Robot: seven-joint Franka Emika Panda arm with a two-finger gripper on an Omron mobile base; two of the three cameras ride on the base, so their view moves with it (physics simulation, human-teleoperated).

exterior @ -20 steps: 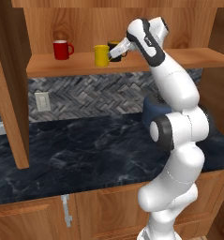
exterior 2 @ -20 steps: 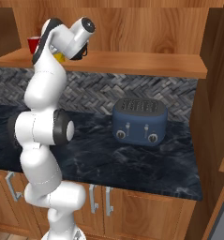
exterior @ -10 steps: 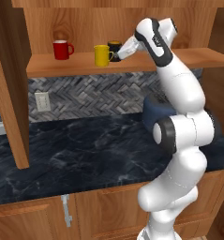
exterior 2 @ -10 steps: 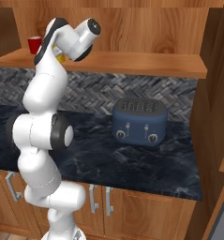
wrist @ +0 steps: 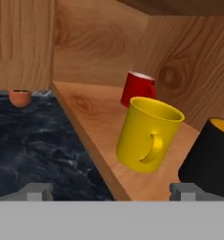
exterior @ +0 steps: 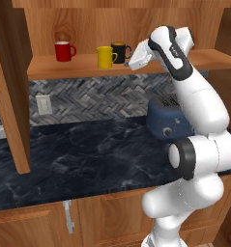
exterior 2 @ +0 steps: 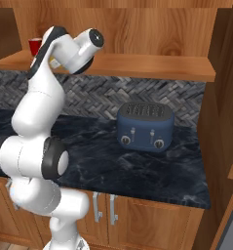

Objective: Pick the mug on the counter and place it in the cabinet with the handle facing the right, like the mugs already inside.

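The yellow mug [exterior: 105,57] stands upright on the cabinet's shelf [exterior: 64,71], its handle [exterior: 115,57] pointing right. It sits between the red mug [exterior: 64,50] and the black mug [exterior: 121,50]. My gripper [exterior: 132,62] hovers just right of them, apart from the yellow mug and open with nothing held. In the hand view the yellow mug [wrist: 148,133] shows its handle [wrist: 153,149] toward me, with the red mug [wrist: 138,89] behind it and the black mug [wrist: 212,157] to its right. The open gripper [wrist: 111,192] has its fingertips [wrist: 36,191] set wide.
A blue toaster [exterior: 167,120] [exterior 2: 145,127] stands on the dark counter [exterior: 88,159] under the shelf, behind my arm. The cabinet's thick side panel [exterior: 10,87] drops at the left. A wall outlet [exterior: 43,103] is on the backsplash. A small orange bowl [wrist: 20,97] rests far off on the counter.
My gripper has let go of the yellow mug and drawn back to the right, away from the shelf. The mug stays standing on the shelf, and the black mug now shows.
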